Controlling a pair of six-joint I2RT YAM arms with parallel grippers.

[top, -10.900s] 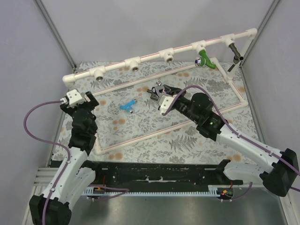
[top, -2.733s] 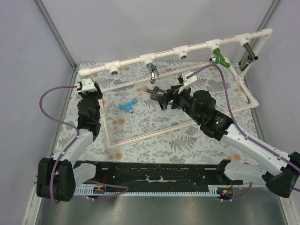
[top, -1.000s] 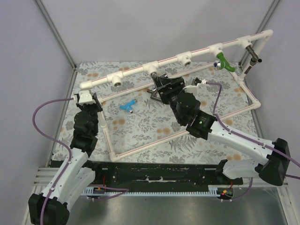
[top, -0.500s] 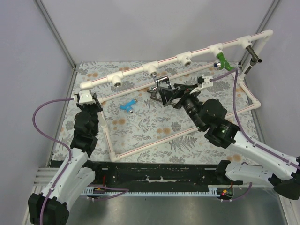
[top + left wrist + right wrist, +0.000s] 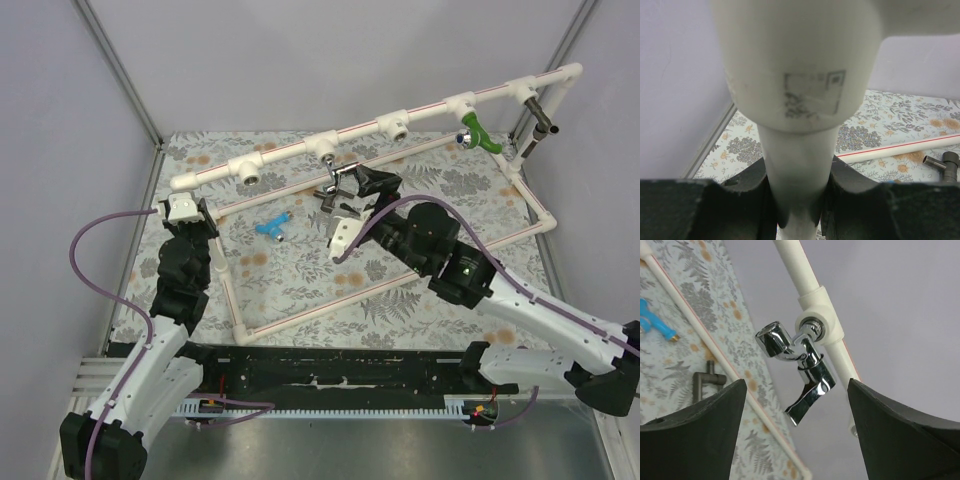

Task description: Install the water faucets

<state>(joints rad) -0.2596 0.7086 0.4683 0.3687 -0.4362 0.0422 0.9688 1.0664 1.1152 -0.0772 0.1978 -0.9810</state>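
A shiny silver faucet (image 5: 797, 367) (image 5: 336, 180) hangs screwed into a tee (image 5: 820, 325) of the white pipe rail (image 5: 290, 146). My right gripper (image 5: 796, 390) (image 5: 360, 198) is open just below it, its fingers on either side of the lever and apart from it. The green faucet (image 5: 478, 135) and a dark grey faucet (image 5: 537, 125) sit in the rail's right end. A light blue faucet (image 5: 272, 227) (image 5: 652, 325) lies on the mat. My left gripper (image 5: 796, 200) (image 5: 207, 232) is shut on the frame's white corner post (image 5: 795, 150).
A small dark grey part (image 5: 328, 199) (image 5: 707, 382) (image 5: 945, 167) lies on the floral mat (image 5: 300, 270) beside the lower frame pipe (image 5: 330, 290). Two open tees (image 5: 247, 174) (image 5: 397, 125) show on the rail. Grey walls enclose the mat.
My right gripper has let go of the silver faucet, opened wide and rolled its wrist over. The left arm and the frame have stayed still over the last second.
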